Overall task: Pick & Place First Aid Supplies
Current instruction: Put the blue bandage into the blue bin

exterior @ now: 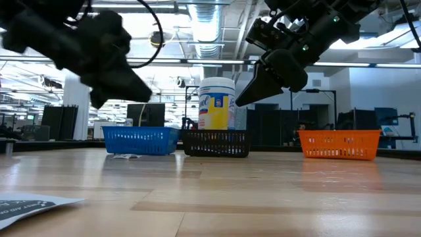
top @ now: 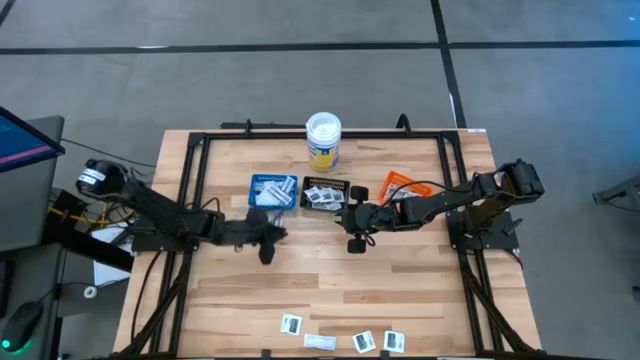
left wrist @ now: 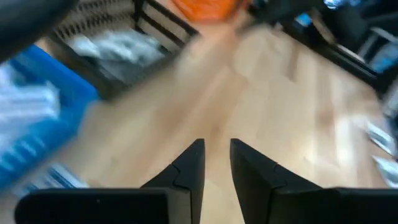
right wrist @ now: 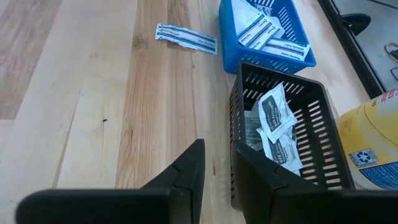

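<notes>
The first aid supplies lie in several places. Narrow white-and-blue strips fill the blue tray (top: pixel 272 191) (right wrist: pixel 264 31), and one strip (right wrist: pixel 186 37) lies flat on the wood on the tray's near side. Squarish white packets (right wrist: pixel 277 127) sit in the black tray (top: pixel 327 196). More packets (top: pixel 364 341) lie along the table's near edge. My left gripper (top: pixel 268 240) (left wrist: pixel 216 146) hovers near the blue tray, its fingers a narrow gap apart with nothing between them. My right gripper (top: pixel 352 222) (right wrist: pixel 217 149) hangs beside the black tray's near wall, likewise narrowly open and holding nothing.
A white-lidded tub with a yellow label (top: pixel 323 140) stands behind the trays. An orange tray (top: pixel 400 187) sits under the right arm. A black frame rail (top: pixel 300 133) borders the table's far and side edges. Bare wood (top: pixel 330 285) lies between the grippers and the near packets.
</notes>
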Robot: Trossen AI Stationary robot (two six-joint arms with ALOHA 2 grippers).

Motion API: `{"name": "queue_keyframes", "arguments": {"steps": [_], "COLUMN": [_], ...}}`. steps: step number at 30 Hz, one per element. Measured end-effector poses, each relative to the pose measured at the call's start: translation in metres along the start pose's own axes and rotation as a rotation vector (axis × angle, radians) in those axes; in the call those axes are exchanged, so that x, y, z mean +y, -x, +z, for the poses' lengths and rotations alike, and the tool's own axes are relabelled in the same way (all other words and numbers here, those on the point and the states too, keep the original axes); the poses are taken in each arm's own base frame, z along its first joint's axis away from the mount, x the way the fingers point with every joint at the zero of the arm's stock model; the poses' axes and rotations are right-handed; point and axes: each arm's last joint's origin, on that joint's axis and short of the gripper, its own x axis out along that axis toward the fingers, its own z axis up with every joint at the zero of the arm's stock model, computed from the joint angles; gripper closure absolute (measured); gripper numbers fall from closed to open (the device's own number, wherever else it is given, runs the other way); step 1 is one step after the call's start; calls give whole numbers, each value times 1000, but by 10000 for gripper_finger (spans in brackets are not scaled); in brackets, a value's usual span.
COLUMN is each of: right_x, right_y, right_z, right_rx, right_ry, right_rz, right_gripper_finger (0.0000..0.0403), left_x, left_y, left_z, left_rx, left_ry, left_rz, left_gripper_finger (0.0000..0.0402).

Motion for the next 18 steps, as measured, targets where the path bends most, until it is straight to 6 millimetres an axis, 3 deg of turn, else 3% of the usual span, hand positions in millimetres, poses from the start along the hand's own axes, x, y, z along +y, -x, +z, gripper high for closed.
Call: {"name": "queue_keyframes", "arguments": {"steps": [6,12,18], "right_x": [0,0,0], "right_y": [0,0,0], "right_z": [0,0,0], "right_rx": [0,-1,-1], "right_ry": [0,0,0], "right_rz": [1,2,2], "right_gripper_finger": [330,330,330], "left_x": [-6,7,19], "left_y": [4,-4,-15], "left_z": [-30,-50,-62], "left_rx": [116,116,134], "left_ry": [-8,-136,-150], "left_rz": [71,295,399], "left_gripper_finger": [325,325,325]}}
